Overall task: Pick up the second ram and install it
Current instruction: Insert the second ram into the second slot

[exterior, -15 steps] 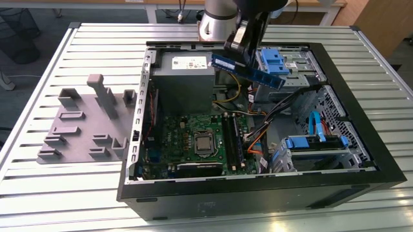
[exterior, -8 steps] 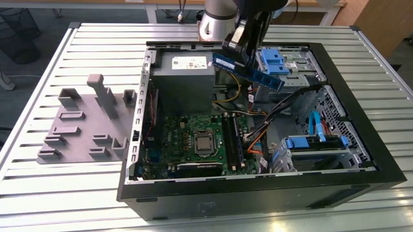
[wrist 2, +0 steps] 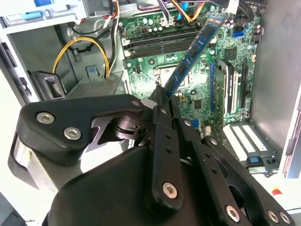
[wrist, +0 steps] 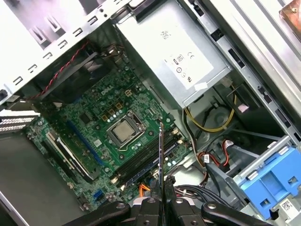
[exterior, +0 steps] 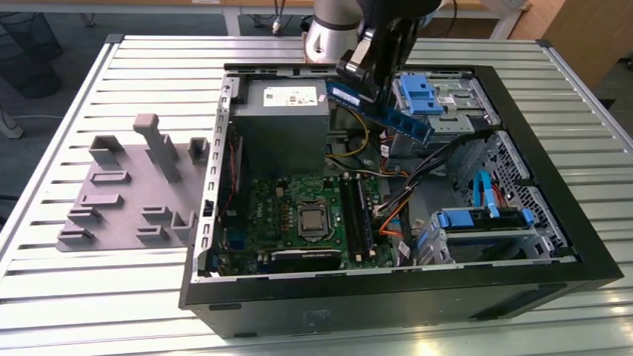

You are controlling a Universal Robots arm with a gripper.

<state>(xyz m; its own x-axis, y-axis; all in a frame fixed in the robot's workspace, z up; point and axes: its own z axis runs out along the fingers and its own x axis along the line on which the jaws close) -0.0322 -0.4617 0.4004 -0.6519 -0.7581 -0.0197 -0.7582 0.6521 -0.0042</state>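
The gripper [exterior: 368, 83] is hanging over the open computer case [exterior: 554, 185] in the exterior view, its fingers [wrist 2: 162, 101] clenched near the middle of the second ram [exterior: 384, 110], which is being carried in the air above the case's interior, tilted and clear of everything below it. In the second wrist view the second ram [wrist 2: 194, 52] is showing its blue-green face with black chips as it is reaching out from the gripper [wrist 2: 165, 100] over the green motherboard [wrist 2: 197, 89]. In the first wrist view the stick [wrist: 161, 155] is appearing edge-on as a thin dark line rising from between the fingers [wrist: 170, 186], lying over the long black memory slots [wrist: 146, 160] just beside the processor socket [wrist: 123, 132]. The grey power supply [exterior: 281, 119] is sitting in the case near the gripper, and blue drive brackets [exterior: 423, 95] are lying towards the exterior view's right. Outside the case, on the slatted counter [exterior: 89, 282], a grey fixture with upright blocks [exterior: 129, 185] is standing at the exterior view's left, well apart from the gripper.
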